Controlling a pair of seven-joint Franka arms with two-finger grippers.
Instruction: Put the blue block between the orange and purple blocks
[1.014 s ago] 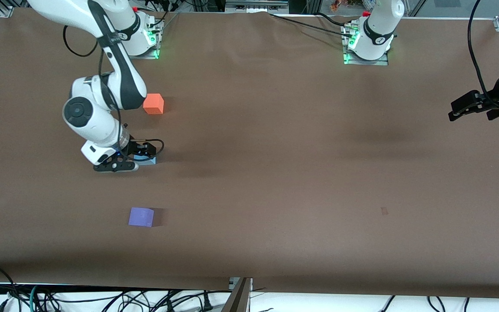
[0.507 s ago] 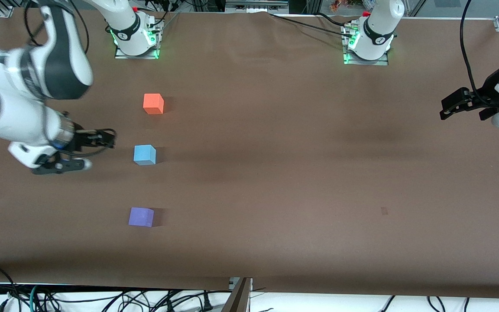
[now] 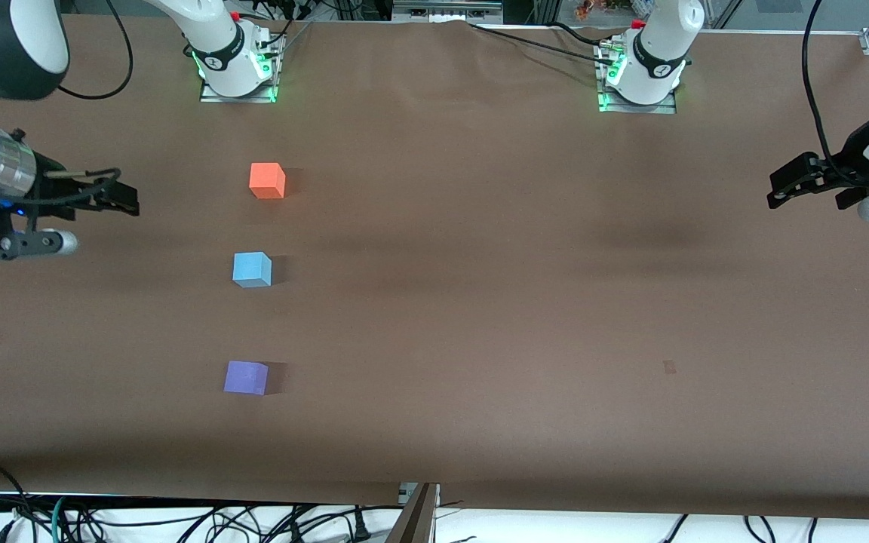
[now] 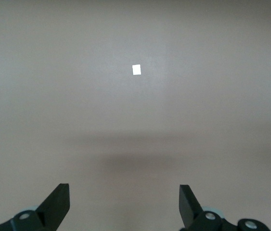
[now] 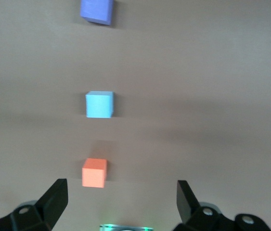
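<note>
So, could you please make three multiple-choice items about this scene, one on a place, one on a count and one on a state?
1. Where does the small matte sky-blue cube sit?
A. On the brown table, between the small matte orange cube and the small matte violet-purple cube
B. On top of the orange cube
C. In the right hand

2. How many cubes lie on the table?
A. Two
B. Three
C. Five

3. What is the state of the right hand?
A. Shut on the blue cube
B. Shut on the purple cube
C. Open and holding nothing

Answers:
1. A: the front view shows the three cubes in a row, apart, blue in the middle.
2. B: only orange, blue and purple cubes are seen.
3. C: the right wrist view shows its fingers spread with nothing between; the left hand, also open, waits at the left arm's end.
</note>
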